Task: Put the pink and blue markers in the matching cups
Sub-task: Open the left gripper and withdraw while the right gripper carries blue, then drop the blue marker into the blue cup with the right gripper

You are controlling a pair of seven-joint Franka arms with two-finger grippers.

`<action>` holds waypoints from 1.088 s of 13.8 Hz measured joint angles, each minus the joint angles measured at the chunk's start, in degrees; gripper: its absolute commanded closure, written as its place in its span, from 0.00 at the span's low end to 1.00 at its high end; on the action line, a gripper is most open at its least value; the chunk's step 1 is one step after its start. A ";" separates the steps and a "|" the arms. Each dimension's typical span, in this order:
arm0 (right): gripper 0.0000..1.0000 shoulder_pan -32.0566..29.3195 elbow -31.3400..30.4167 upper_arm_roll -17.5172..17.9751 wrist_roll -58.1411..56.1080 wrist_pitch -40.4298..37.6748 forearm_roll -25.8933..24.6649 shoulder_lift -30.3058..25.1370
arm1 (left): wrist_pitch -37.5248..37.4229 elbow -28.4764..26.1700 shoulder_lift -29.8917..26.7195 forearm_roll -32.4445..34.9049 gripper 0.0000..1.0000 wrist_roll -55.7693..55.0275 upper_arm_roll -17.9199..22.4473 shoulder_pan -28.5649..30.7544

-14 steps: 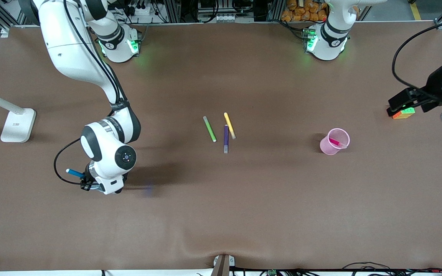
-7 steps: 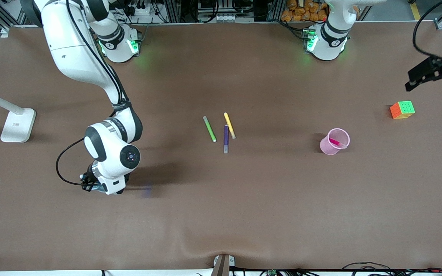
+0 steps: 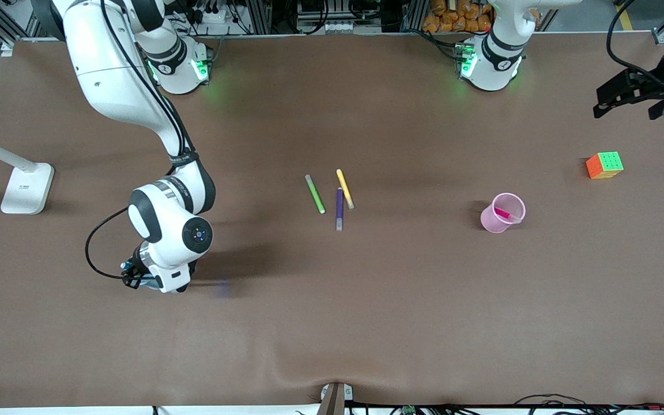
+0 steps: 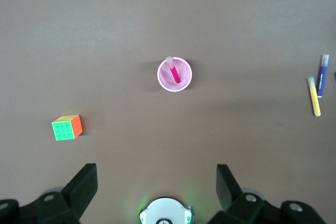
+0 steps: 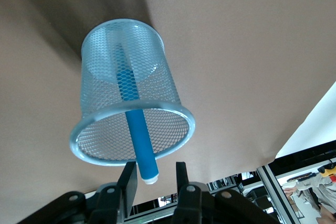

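Note:
My right gripper [image 5: 155, 169] is open just above the pale blue mesh cup [image 5: 100, 77], near the right arm's end of the table. The blue marker [image 5: 137, 140] stands in that cup, its top end between the spread fingers. In the front view the right hand [image 3: 165, 253] covers this cup and marker. The pink marker [image 3: 504, 214] leans inside the pale pink cup [image 3: 490, 222], toward the left arm's end; both show in the left wrist view, the marker [image 4: 173, 71] in the cup [image 4: 160, 75]. My left gripper [image 4: 156, 182] is open and empty, high over the table's left-arm end [image 3: 626, 101].
Green [image 3: 314, 194], yellow [image 3: 344, 188] and dark purple [image 3: 339, 208] markers lie together mid-table. A colourful cube [image 3: 604, 165] sits beside the pink cup, toward the left arm's end. A white lamp base [image 3: 26, 187] stands at the right arm's end.
The blue marker, which stuck out sideways from the right hand, now stands in the blue cup and is let go. The left gripper rose from over the cube toward the bases.

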 measured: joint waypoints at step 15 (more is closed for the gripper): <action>0.00 0.06 2.96 0.64 0.34 -5.94 8.51 -12.36 | 6.44 -7.71 -5.36 3.06 0.00 -0.86 1.02 -2.14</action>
